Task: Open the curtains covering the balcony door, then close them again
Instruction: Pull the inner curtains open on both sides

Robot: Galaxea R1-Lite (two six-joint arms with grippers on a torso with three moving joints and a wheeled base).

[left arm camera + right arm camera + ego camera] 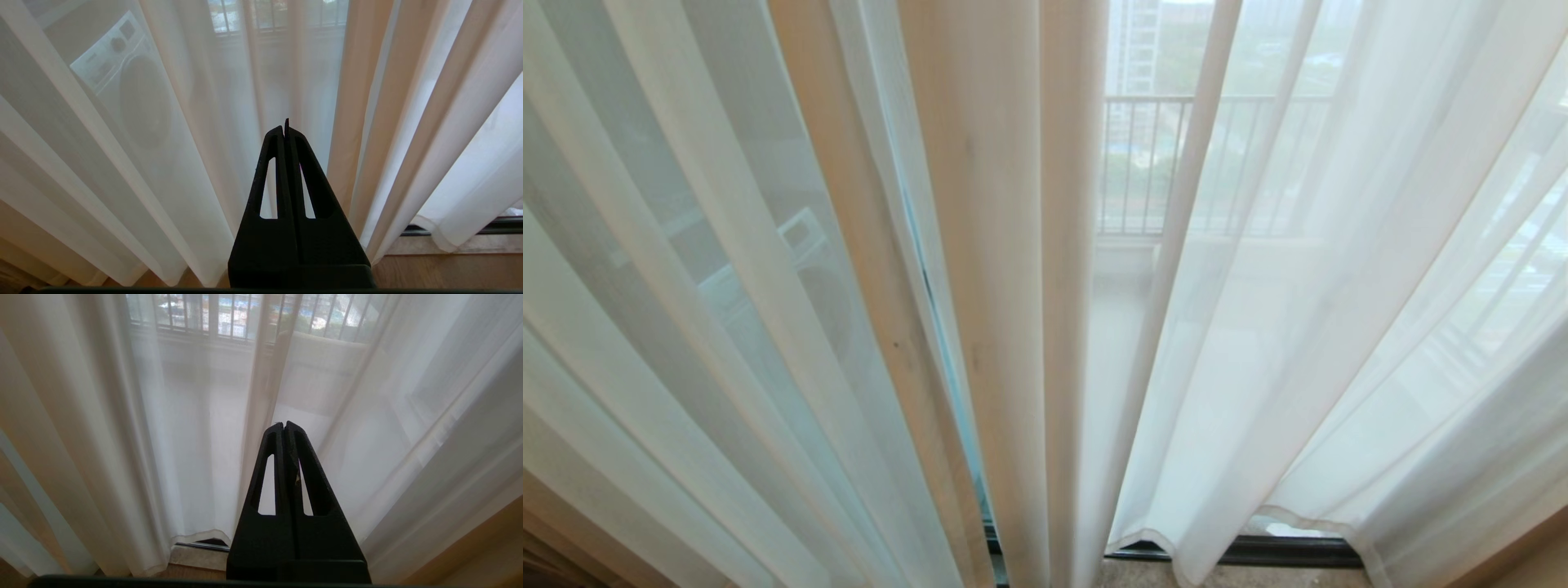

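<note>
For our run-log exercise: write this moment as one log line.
curtains: drawn, narrow gap | left gripper: shut, empty, facing folds | right gripper: shut, empty | balcony railing: visible through fabric

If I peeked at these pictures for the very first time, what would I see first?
First, the big see-through white curtains hanging in long folds across the whole view, nearly down to the floor. Through the fabric right of the middle you can glimpse the balcony railing and tall buildings outside. Then the pointy black left gripper and right gripper, jaws shut, each aimed at the fabric.
</note>
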